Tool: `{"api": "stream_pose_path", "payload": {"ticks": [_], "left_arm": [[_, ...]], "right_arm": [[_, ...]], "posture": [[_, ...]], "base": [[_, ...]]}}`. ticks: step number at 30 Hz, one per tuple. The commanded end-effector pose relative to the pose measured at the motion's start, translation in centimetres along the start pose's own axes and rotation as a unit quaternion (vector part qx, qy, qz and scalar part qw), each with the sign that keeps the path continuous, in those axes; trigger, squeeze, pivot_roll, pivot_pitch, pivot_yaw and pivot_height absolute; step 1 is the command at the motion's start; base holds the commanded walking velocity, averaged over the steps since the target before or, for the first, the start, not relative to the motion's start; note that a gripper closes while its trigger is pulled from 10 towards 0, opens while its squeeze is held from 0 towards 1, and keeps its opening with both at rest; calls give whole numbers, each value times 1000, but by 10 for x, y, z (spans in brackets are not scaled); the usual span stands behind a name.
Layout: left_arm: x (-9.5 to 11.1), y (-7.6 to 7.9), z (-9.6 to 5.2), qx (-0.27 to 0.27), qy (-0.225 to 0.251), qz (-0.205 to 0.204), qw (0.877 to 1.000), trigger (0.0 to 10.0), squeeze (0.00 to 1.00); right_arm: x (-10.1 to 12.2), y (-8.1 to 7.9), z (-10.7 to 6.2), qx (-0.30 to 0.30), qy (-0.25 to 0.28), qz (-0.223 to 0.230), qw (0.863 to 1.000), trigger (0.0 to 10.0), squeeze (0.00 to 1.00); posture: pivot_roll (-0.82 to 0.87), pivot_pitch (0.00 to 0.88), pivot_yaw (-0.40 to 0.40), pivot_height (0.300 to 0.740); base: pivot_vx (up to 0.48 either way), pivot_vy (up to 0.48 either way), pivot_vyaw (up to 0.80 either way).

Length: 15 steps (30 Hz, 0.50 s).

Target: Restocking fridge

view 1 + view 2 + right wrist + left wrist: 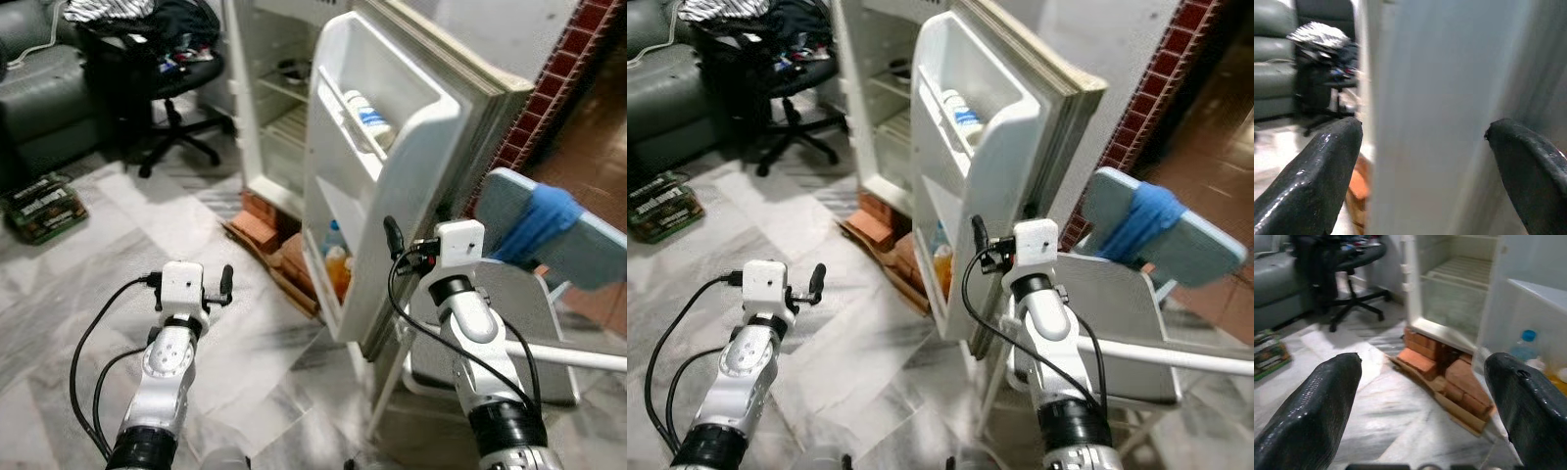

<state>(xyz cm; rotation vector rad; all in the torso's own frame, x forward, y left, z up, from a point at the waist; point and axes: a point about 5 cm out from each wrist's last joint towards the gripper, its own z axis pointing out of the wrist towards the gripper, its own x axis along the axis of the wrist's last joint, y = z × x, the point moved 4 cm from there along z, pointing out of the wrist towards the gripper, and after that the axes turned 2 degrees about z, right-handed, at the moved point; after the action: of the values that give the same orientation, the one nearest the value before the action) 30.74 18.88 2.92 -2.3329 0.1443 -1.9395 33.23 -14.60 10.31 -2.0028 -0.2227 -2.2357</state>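
The white fridge (266,93) stands open, and its door (397,162) swings toward me. A white bottle with a blue label (369,117) lies in the door's upper shelf. A blue-capped bottle (334,235) and an orange one (339,269) sit in the lower shelf. My right gripper (1422,132) is open at the door's outer edge, with the edge between its fingers (1317,171); I cannot tell whether they touch it. My left gripper (1422,362) hangs open over the marble floor, left of the door and holding nothing.
Red bricks (266,217) and cardboard lie under the fridge. A black office chair (176,83) piled with clothes and a grey sofa (39,98) stand at the back left. A green box (44,206) lies on the floor. A folding chair with a blue cloth (544,220) stands at my right.
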Motion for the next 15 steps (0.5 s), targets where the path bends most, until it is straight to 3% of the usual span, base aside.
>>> {"api": "stream_pose_path", "payload": {"ticks": [1,4,8,15], "left_arm": [[-5,-9,-3,10,-9,2,1000,10000,0],[-8,-11,-5,8,-15,5,1000,10000,0],[-24,-20,-16,5,-42,7,999,10000,0],[-32,-33,-30,15,-56,10,998,10000,0]], "right_arm": [[4,0,-4,12,7,2,1000,10000,0],[0,3,-9,17,0,5,1000,10000,0],[-21,11,-19,9,-52,-7,999,10000,0],[-18,35,13,-64,-75,-25,995,10000,0]], "posture": [[43,0,-43,740],[43,0,-45,740],[46,1,-41,740],[89,25,-46,740]], "base": [[0,0,0],[0,0,0],[0,0,0],[0,0,0]]}}
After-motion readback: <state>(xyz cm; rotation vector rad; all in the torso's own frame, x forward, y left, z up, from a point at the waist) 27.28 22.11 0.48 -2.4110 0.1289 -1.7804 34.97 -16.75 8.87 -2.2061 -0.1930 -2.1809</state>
